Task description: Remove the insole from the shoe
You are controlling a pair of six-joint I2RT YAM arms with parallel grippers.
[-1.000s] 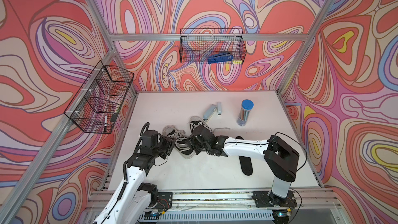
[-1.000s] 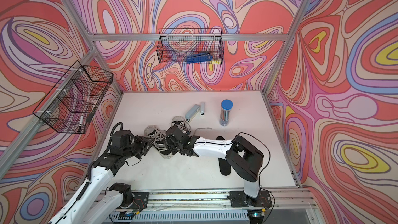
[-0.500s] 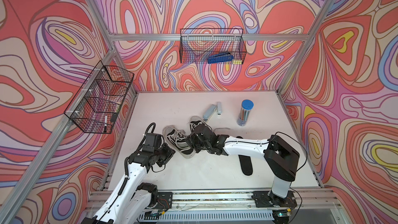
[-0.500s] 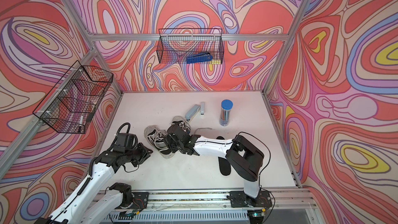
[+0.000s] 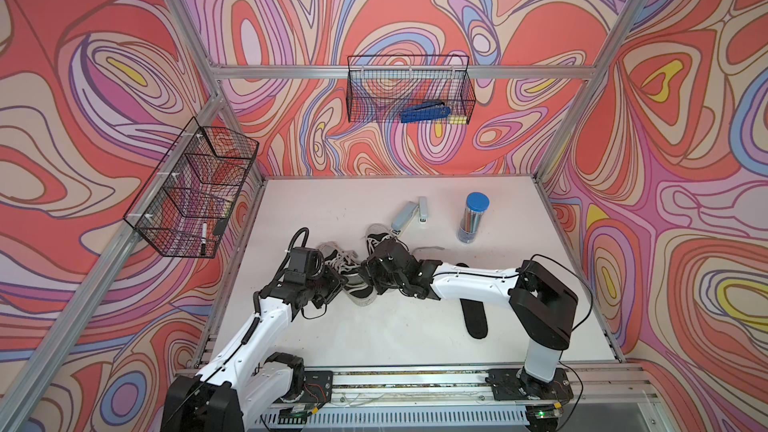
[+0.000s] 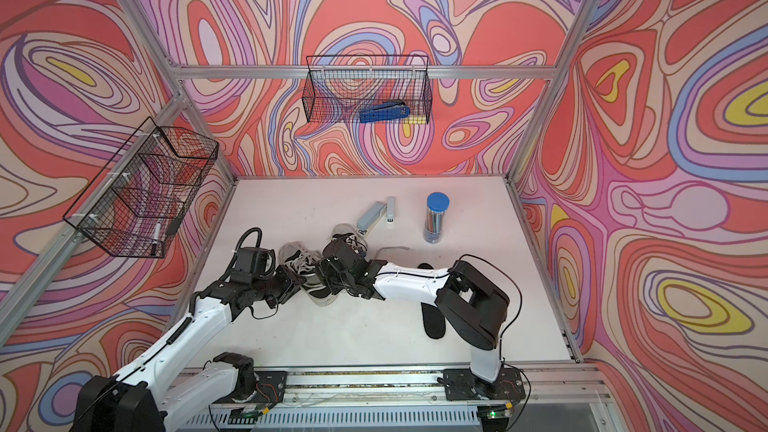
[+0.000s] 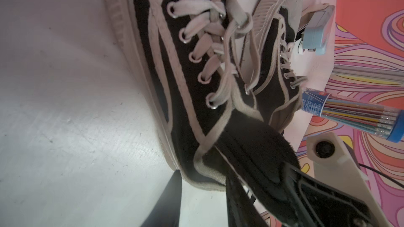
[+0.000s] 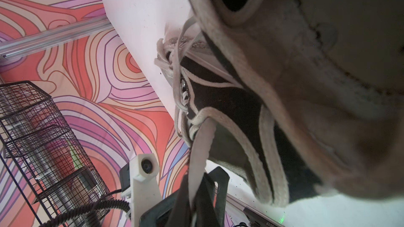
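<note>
Flat black insole (image 5: 473,317) already out on white tabletop (image 5: 395,338). Left gripper (image 8: 201,184) pinches black ribbed insole (image 7: 251,149), partly out of black canvas shoe (image 7: 185,105). Right gripper (image 5: 372,282) fully closed, hold unclear.

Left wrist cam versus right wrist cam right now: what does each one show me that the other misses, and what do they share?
Only the left wrist view: the light-blue stapler, the pencil tube with its blue cap, and the right arm's camera mount. Only the right wrist view: the wire basket on the wall and the left arm's camera. Both: the laced sneaker, the second sneaker beside it, the left claw at the laced sneaker's heel opening, and the white table.
</note>
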